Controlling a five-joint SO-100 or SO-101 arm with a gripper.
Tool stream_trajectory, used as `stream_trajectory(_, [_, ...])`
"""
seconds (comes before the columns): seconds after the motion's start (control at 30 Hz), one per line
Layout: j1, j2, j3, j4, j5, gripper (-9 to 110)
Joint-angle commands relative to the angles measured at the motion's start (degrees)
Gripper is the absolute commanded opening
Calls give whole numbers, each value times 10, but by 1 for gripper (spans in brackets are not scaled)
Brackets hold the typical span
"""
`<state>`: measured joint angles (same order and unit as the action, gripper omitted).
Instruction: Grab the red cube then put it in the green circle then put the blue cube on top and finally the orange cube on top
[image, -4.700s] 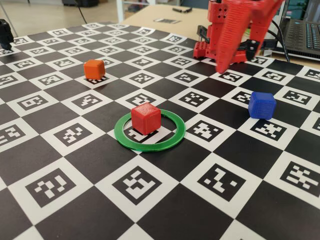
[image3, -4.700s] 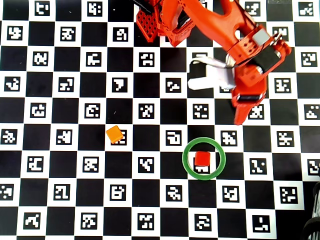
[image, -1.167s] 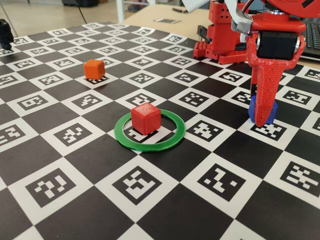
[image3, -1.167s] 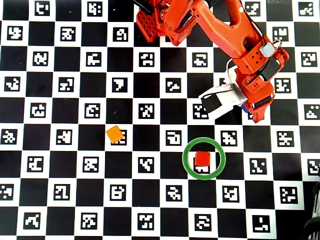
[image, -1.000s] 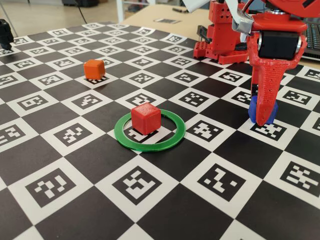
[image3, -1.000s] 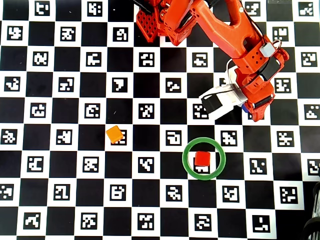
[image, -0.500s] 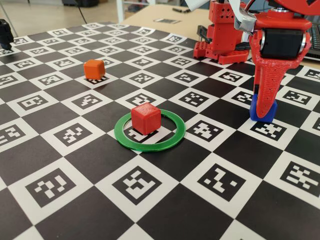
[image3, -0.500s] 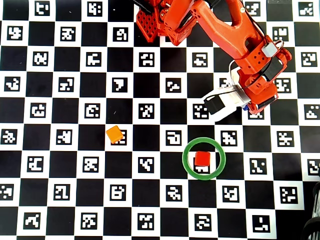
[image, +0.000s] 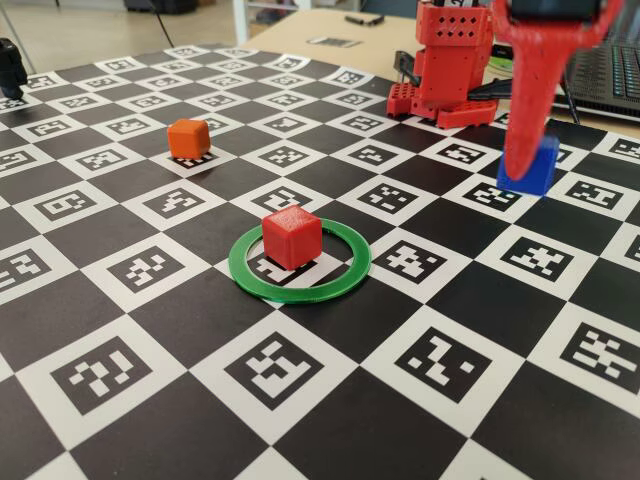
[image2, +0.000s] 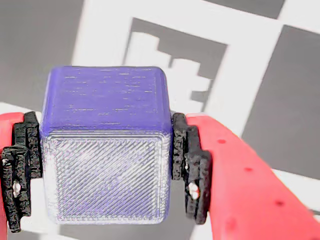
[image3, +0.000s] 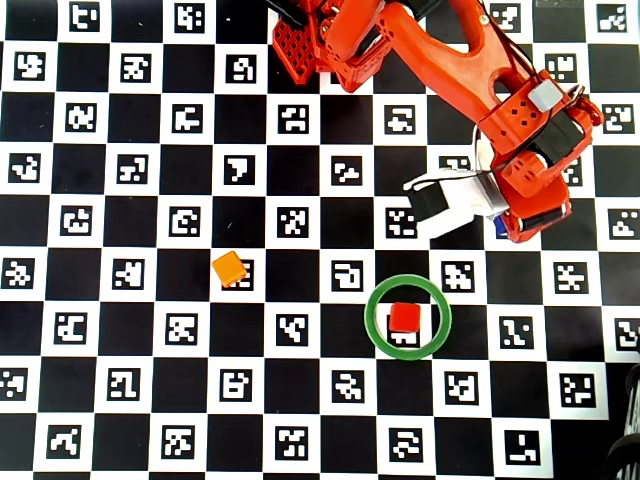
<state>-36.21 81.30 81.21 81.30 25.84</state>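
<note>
The gripper (image: 524, 165) holds the blue cube (image: 531, 165) off the checkered board (image: 330, 400) at far right in the fixed view, its black pads (image2: 187, 160) pressed against two opposite sides of the cube in the wrist view. The red cube (image: 292, 237) sits inside the green circle (image: 300, 289) near the centre. The orange cube (image: 188, 137) rests well apart at far left.
</note>
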Motion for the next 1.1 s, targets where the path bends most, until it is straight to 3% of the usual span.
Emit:
stream_trajectory(0.0, [48,11,-82,17,5,-2])
stream_trajectory(0.3, [158,-49,-229,84,-85,-2])
stream_trajectory(1.07, [230,-201,-338,112,-103,-2])
